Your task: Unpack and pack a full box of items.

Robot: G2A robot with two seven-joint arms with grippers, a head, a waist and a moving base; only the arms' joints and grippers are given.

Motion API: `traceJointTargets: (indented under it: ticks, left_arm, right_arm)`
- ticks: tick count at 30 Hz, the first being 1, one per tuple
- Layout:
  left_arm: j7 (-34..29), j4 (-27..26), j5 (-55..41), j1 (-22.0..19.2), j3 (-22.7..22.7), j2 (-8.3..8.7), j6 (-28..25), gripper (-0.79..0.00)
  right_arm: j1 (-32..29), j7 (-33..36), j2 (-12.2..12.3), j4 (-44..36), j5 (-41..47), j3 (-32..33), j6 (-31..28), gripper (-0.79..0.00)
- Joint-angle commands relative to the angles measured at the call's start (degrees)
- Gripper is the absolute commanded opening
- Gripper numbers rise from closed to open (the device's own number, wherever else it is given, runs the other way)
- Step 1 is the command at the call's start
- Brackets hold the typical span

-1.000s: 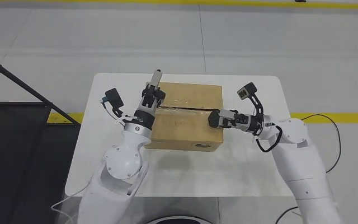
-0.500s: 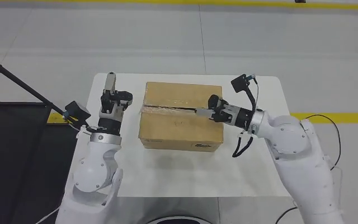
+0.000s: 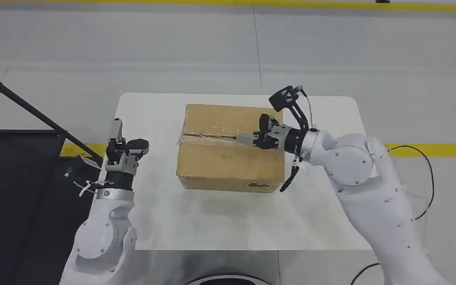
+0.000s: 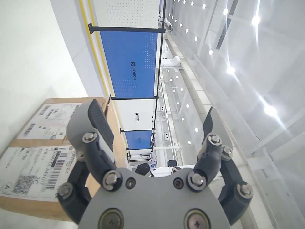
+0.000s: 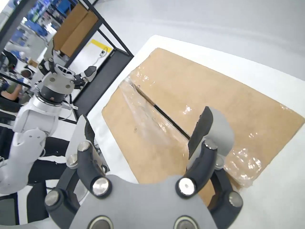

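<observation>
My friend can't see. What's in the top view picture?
A taped cardboard box sits on a white table. The right gripper, jaws open, is over the box's top. The left gripper, jaws open, is at the table's edge, apart from the box.

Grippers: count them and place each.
2. The left gripper is open at the table's left edge, apart from the box; the right gripper is open over the box's taped seam.

I work at one white table [image 3: 214,221] with rounded corners. One cardboard box [image 3: 228,164] stands flat near its middle, flaps down, clear tape [image 3: 214,140] crumpled along the top seam, printed labels [image 4: 45,120] on one end face.
</observation>
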Motion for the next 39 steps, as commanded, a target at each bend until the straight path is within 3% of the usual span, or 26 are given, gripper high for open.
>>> traceJointTargets:
  ticks: [1, 3, 5, 7, 12, 14, 20, 23, 29, 32, 39]
  left_arm:
    - [-0.43, 0.44, -0.36, 0.34, -0.14, 0.00, -0.24, 0.000]
    - [-0.60, 0.95, -0.86, 0.43, -0.29, -0.02, -0.51, 0.000]
    - [-0.85, 1.44, -1.08, 0.52, -0.47, -0.02, -0.83, 0.000]
    - [-0.99, 1.81, -1.35, 0.63, -0.66, -0.03, -1.01, 0.000]
    - [-1.51, 2.31, -1.89, 0.68, -0.94, -0.04, -1.28, 0.000]
    - [-1.62, 2.43, -1.94, 0.61, -1.02, -0.04, -1.32, 0.000]
    - [-1.96, 2.55, -2.24, 0.51, -1.18, -0.05, -1.42, 0.000]
    - [-1.98, 2.65, -2.49, 0.53, -1.44, -0.06, -1.31, 0.000]
    - [-1.91, 2.87, -2.73, 0.27, -1.66, -0.07, -0.51, 0.000]
    - [-1.95, 2.75, -2.76, 0.26, -1.77, -0.07, -0.45, 0.000]
    - [-2.23, 1.60, -2.51, 0.91, -1.66, -0.09, -0.64, 0.000]
  right_arm:
    - [3.59, 3.84, -0.41, 1.29, -3.00, -3.04, 1.23, 0.000]
    - [6.43, 6.18, -0.96, 2.06, -5.21, -5.72, 3.11, -0.006]
    - [8.73, 8.29, -1.54, 2.45, -6.80, -8.34, 4.81, -0.046]
    - [10.59, 9.54, -2.07, 2.89, -8.24, -10.39, 6.37, -0.139]
    - [13.52, 10.50, -3.29, 4.37, -10.18, -14.22, 8.76, -0.200]
    - [14.36, 10.51, -3.69, 4.78, -11.17, -15.29, 9.66, -0.336]
    - [15.94, 11.77, -4.58, 6.34, -11.52, -17.00, 10.95, -0.459]
    - [16.33, 13.08, -4.90, 6.78, -10.72, -17.44, 11.22, -0.560]
    - [16.45, 14.30, -5.22, 6.85, -10.52, -17.69, 11.47, -0.588]
    - [16.39, 14.05, -5.31, 6.55, -11.58, -17.75, 11.71, -0.785]
    - [14.25, 8.04, -5.14, 3.17, -18.57, -17.05, 13.95, -0.785]
